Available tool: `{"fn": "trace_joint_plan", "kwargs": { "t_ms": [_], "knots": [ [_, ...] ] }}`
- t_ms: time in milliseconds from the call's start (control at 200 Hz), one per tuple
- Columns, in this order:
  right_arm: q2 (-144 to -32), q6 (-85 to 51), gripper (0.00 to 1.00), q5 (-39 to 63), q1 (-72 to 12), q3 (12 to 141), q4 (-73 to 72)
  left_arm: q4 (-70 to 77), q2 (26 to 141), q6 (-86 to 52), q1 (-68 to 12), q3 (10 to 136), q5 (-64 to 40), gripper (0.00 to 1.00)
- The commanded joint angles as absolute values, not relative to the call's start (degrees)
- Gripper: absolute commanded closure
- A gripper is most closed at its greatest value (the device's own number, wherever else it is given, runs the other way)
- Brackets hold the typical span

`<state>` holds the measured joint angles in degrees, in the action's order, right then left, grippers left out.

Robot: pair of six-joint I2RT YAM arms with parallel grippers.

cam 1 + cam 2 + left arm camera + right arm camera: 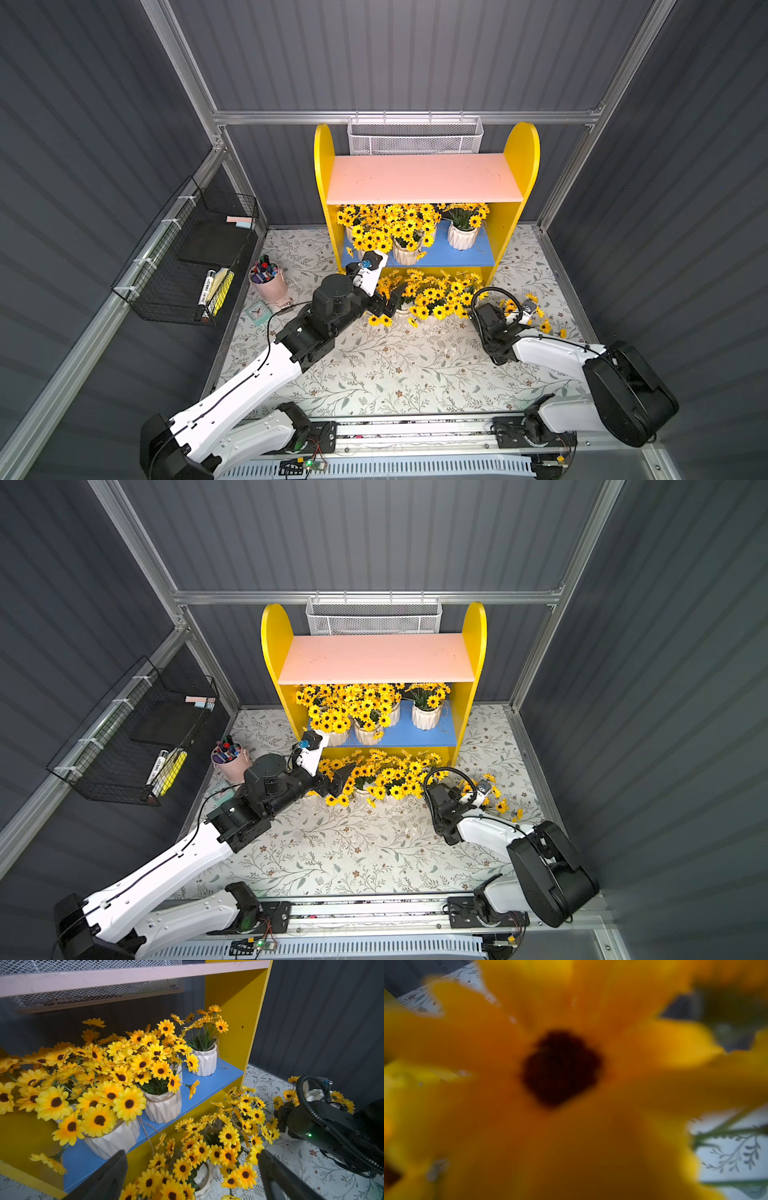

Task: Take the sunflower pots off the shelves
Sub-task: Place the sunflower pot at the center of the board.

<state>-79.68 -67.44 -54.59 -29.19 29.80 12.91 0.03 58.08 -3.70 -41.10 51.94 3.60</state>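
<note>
- The black-fingered left pincer is spread as wide as it goes and has hold of nothing. In the left wrist view its fingers stand far apart with only potted blooms between them.
- Right under and just ahead of that pincer is a cluster of sunflower pots: small white ribbed round pots of yellow, dark-centred artificial sunflowers. They stand on the floral-patterned surface.
- Beyond and above the left pincer are the shelves, a yellow wooden two-tier unit with rounded side panels.
- Its blue lower board carries more of the pots, at least four. Most crowd the end nearer the left pincer, and a lone pot stands apart at the far end.
- The pale pink upper board sits higher than both pincers.
- The right pincer is low over the surface, past the cluster from the left pincer. It is sunk in the blooms of a separate pot.
- Its jaws are hidden, and one blurred flower fills the right wrist view. The pincer is almost fully open, but I cannot tell whether it grips anything.
- Behind the left pincer, beside its arm, stands a pink cup of markers.
</note>
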Motion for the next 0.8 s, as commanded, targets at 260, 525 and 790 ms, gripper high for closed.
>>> {"fn": "trace_joint_plan", "kwargs": {
  "t_ms": [260, 525, 790],
  "knots": [
    [-83.59, -61.54, 1.00, -55.30, -29.22, 29.49, -1.43, 0.62, 57.56, -3.87, -41.57, 51.55, 3.41, 0.00],
    [-87.52, -55.88, 0.93, -52.50, -28.11, 28.00, -10.51, 0.70, 57.90, -3.78, -41.55, 51.34, 3.60, 0.01],
    [-85.25, -53.10, 0.02, -49.41, -27.78, 27.96, -10.65, 0.66, 58.01, -3.61, -41.56, 51.46, 3.56, 0.01]
  ]
}}
